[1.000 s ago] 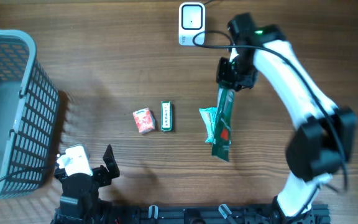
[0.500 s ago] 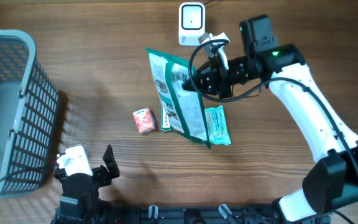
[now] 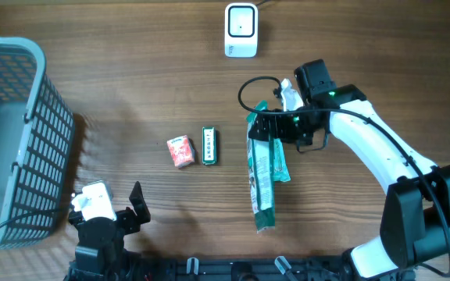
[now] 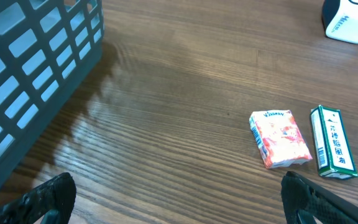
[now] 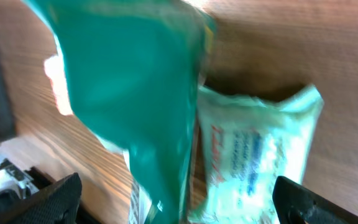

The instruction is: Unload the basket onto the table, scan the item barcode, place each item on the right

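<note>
One grey mesh basket (image 3: 49, 148) fills the left end of the wooden surface (image 3: 131, 78). Just right of it, near the front edge, the left claw (image 4: 179, 202) hangs with its fingers spread wide and nothing between them. Toward the middle lie a small red-and-white packet (image 3: 180, 151) and, just beside it on the right, a slim green box (image 3: 210, 146), the two not touching. A white scanner (image 3: 241, 30) stands at the far edge, well apart from these items. Right of the box, the long green bag (image 3: 262, 183) runs toward the front edge, overlapping a pale teal pack (image 3: 280, 165); whether it lies flat or on edge is unclear. Its far end is at the right claw (image 5: 179, 202), whose fingers stand spread, the blurred bag between them but not pinched.
</note>
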`<state>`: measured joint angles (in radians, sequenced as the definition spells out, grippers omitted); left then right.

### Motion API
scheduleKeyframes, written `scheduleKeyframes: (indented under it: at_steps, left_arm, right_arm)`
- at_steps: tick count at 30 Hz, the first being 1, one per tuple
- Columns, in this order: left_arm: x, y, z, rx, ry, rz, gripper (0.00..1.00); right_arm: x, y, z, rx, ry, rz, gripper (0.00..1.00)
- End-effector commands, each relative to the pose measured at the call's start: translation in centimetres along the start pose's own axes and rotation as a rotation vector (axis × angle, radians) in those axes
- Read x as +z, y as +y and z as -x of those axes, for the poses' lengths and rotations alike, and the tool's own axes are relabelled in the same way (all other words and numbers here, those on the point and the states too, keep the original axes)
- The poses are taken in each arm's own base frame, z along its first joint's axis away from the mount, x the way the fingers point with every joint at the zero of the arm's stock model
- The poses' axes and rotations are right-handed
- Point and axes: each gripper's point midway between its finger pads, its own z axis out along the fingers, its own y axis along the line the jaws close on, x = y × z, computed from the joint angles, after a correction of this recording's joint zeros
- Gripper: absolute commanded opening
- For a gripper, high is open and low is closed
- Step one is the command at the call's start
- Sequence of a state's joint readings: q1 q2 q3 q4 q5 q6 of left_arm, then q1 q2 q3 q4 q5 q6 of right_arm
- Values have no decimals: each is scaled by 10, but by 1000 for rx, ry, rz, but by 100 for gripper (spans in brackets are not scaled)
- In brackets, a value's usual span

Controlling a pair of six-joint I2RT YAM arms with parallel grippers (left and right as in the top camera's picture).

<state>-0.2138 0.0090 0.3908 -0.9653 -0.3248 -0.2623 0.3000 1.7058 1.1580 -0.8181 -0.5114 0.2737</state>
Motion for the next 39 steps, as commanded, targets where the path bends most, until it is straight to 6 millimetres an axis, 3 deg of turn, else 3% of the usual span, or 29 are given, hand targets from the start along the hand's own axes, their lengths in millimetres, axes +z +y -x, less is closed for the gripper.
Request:
scheduleKeyframes:
  at_steps: [1,5,7,12,14,16,20,21,22,24,28,29,32,35,39]
  left_arm:
    - [1,2,0,-11,-4,10,100]
    - [1,2,0,-11,-4,10,100]
    - [1,2,0,-11,-4,10,100]
    - [1,2,0,-11,-4,10,100]
    - [1,2,0,-11,-4,10,100]
    - [1,2,0,-11,-4,10,100]
    - [1,2,0,-11,-4,10,100]
    - [1,2,0,-11,-4,10,100]
    - [1,2,0,-11,-4,10,100]
    - [1,2,0,-11,-4,10,100]
    - [1,2,0,-11,-4,10,100]
    - [1,2,0,-11,-4,10,100]
    - [1,2,0,-11,-4,10,100]
    - [1,2,0,-11,-4,10,100]
    - [1,2,0,-11,-4,10,100]
  right_arm:
    - [2,-12,-20,109,72,-71,100]
    - [8,-4,-44,101,159,-86,100]
    - [22,-1,-58,68,186,-90,100]
    - [59,-30,-90,144,198,-104,100]
    - [70,-29,-106,164,226,-32,97]
    - [73,-16,-109,163,240,58,80]
    - [72,-1,-106,150,242,145,35]
    - [72,-1,-105,147,238,146,14]
    - [72,-1,-105,146,238,146,4]
    - [70,2,-107,143,250,161,4]
    - [44,44,-109,50,293,361,4]
    - [27,60,-103,2,270,407,4]
    - [-5,81,-90,-112,153,424,4]
    - [-45,83,-72,-239,-87,295,4]
    - [-92,67,-50,-306,-381,88,5]
